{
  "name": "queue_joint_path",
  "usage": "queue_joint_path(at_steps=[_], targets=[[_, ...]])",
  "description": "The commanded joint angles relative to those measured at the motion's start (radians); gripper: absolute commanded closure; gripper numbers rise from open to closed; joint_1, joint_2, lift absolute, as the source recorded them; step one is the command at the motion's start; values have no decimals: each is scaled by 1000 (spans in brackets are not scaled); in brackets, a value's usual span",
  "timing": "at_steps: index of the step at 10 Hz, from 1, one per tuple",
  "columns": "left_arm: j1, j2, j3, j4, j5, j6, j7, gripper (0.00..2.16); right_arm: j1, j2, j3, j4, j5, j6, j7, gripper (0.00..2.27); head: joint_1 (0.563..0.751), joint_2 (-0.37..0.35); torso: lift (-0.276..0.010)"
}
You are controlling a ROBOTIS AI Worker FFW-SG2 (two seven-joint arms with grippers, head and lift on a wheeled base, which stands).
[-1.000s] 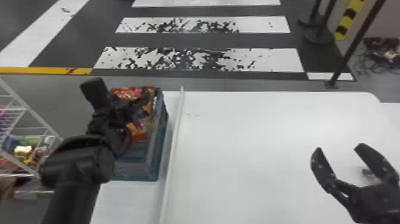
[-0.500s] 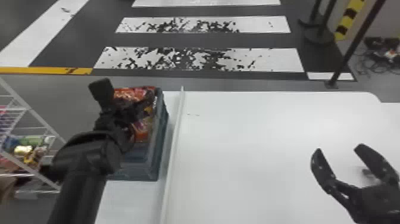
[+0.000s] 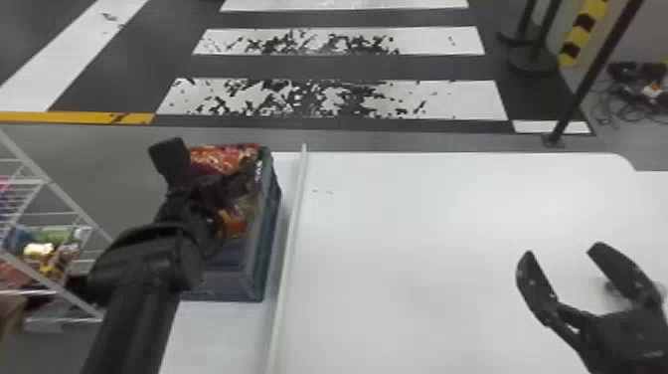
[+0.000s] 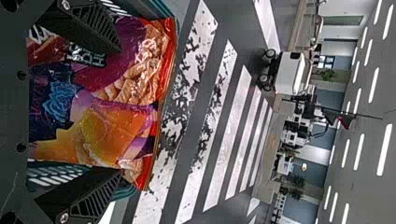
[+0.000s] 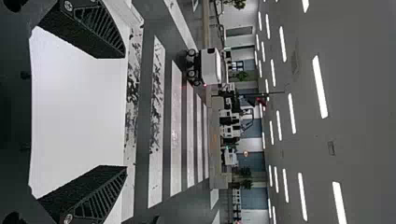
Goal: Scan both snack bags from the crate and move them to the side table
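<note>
L hand [image 4: 119, 111] has moved a bit to the right over crate [image 3: 231, 288], fingers wide above snack bags [image 4: 102, 135], so grasp prob. comes next; R hand [image 3: 562, 249] is wide over desk [image 3: 422, 273]

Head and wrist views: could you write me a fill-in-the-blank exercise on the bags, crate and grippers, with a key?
The snack bags lie ____ the crate.
The gripper at the bags is the robot's ____ one.
The fingers of the right gripper are ____, not shut.

Missing words: inside; left; open
</note>
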Motion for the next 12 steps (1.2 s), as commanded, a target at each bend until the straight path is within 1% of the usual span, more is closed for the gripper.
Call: queue_joint_path(at_steps=[1, 2, 3, 4, 5, 6, 8, 9, 10, 11, 12], targets=[[-16, 4, 4, 26, 0, -2, -3, 97, -2, 0, 1, 3, 0, 0, 4, 76, 695, 91, -29], [-26, 5, 6, 54, -5, -2, -3, 151, -2, 0, -1, 3, 0, 0, 4, 76, 695, 98, -29], [-32, 4, 15, 78, -5, -9, -23, 154, -2, 0, -1, 6, 0, -3, 7, 76, 695, 101, -29], [-32, 4, 18, 87, -3, -12, -37, 211, -4, -2, -2, 9, 0, -3, 13, 76, 695, 103, -29], [-35, 1, 32, 104, -3, -12, -60, 373, -5, -2, -2, 15, -1, -6, 21, 76, 695, 104, -29], [-37, 1, 41, 121, 0, -12, -77, 772, -4, -2, -7, 21, -1, -13, 25, 76, 695, 104, -29], [-34, 1, 50, 138, 12, -12, -82, 1558, -1, -6, -19, 38, -3, -37, 32, 76, 695, 107, -29], [-31, 2, 56, 138, 14, -9, -108, 1629, 2, -6, -22, 46, -8, -55, 32, 76, 695, 106, -29], [-29, 4, 59, 138, 12, -9, -123, 1717, 6, -5, -22, 49, -14, -77, 32, 76, 695, 103, -29], [-28, 4, 71, 144, 14, -6, -158, 1848, 7, -5, -24, 52, -20, -92, 32, 76, 695, 98, -29], [-20, 2, 81, 144, 18, -6, -175, 1889, 10, -3, -27, 55, -26, -108, 32, 76, 695, 94, -29]])
